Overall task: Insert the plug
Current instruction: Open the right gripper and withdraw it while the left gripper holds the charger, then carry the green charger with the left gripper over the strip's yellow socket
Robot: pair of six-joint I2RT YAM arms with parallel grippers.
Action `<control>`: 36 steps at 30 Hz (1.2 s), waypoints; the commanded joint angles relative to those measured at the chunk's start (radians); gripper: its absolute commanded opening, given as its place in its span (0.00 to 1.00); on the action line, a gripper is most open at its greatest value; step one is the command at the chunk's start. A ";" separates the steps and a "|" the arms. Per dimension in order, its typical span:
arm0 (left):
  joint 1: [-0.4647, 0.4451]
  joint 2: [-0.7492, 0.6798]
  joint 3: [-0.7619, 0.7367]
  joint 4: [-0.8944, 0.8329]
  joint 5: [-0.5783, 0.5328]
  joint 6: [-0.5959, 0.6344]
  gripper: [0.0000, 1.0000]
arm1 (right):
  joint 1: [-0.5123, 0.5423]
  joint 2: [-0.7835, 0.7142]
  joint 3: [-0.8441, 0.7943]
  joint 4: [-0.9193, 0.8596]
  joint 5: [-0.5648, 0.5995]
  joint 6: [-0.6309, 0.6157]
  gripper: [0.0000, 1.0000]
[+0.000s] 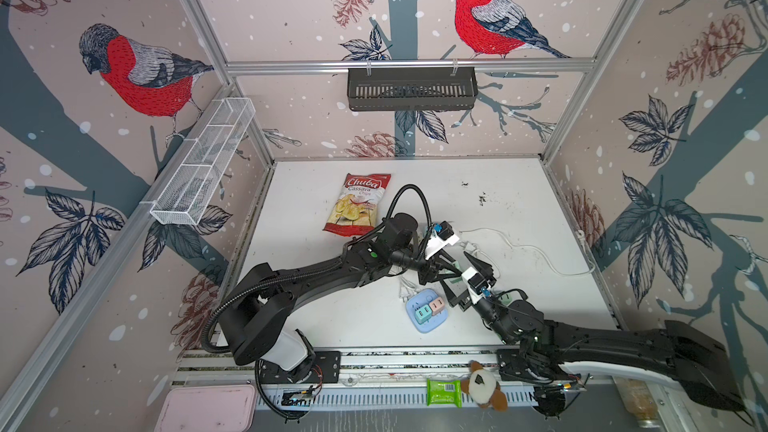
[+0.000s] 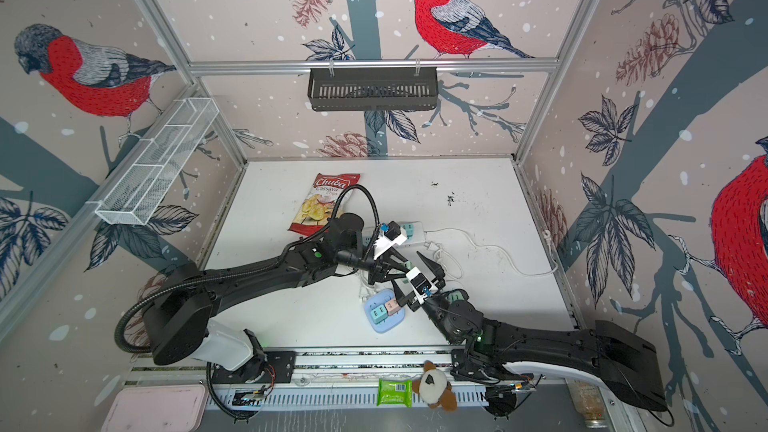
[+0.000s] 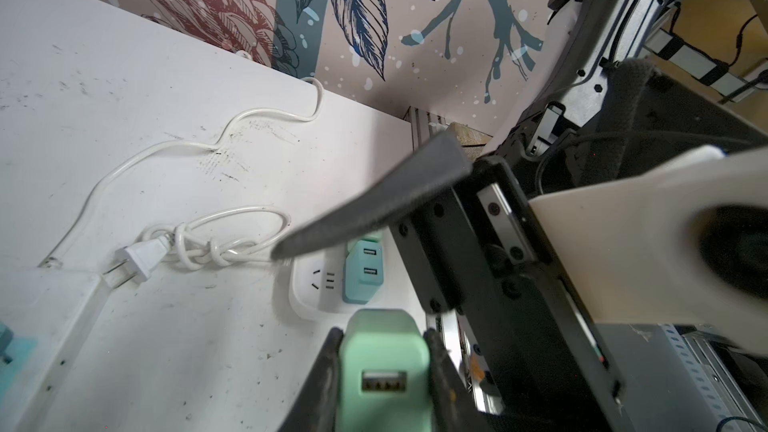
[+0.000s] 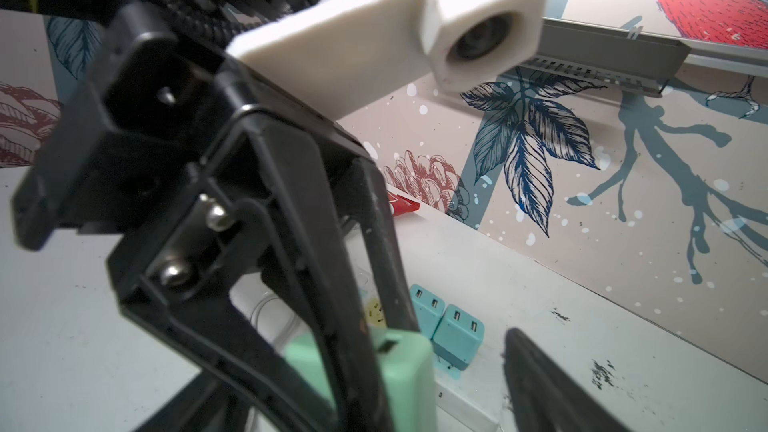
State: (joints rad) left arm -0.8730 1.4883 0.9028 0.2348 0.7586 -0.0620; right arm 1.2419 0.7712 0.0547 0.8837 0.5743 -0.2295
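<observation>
You'll find the chips bag (image 1: 358, 205) toward the worktop's (image 1: 519, 201) rear edge, left of middle. The socket block (image 1: 428, 312) lies near the front edge, about centre. Between them, over the middle, the plug (image 3: 384, 371) sits in the left pincer (image 3: 382, 331). The loose cable (image 3: 187, 249) trails toward the right edge.

A white, scuffed tabletop (image 1: 519, 201) carries everything. Reckoned from its middle in both top views, a red-and-white Chuba cassava chips bag (image 1: 359, 205) lies flat toward 11 o'clock. A pale blue square socket block (image 1: 424, 326), with mint and pink cube adapters plugged in, sits at 6 o'clock. A long white power strip (image 2: 415, 231) lies near the middle, partly hidden. A shorter white strip (image 3: 309, 288), holding a teal two-port adapter (image 3: 363, 272), lies at 4 o'clock. A thin white cable (image 1: 532, 249), knotted near its loose two-pin white plug (image 3: 141, 259), trails toward 3 o'clock. Black smudges (image 1: 482, 199) mark 1 o'clock.
</observation>
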 commanded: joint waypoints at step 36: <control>0.071 -0.275 -0.417 0.329 -0.681 0.388 0.00 | -0.539 0.028 0.079 -0.331 0.038 0.514 1.00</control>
State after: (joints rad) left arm -0.8017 1.1999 0.4751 0.5385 0.1001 0.2813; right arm 0.7101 0.7837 0.1223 0.5472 0.5560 0.2386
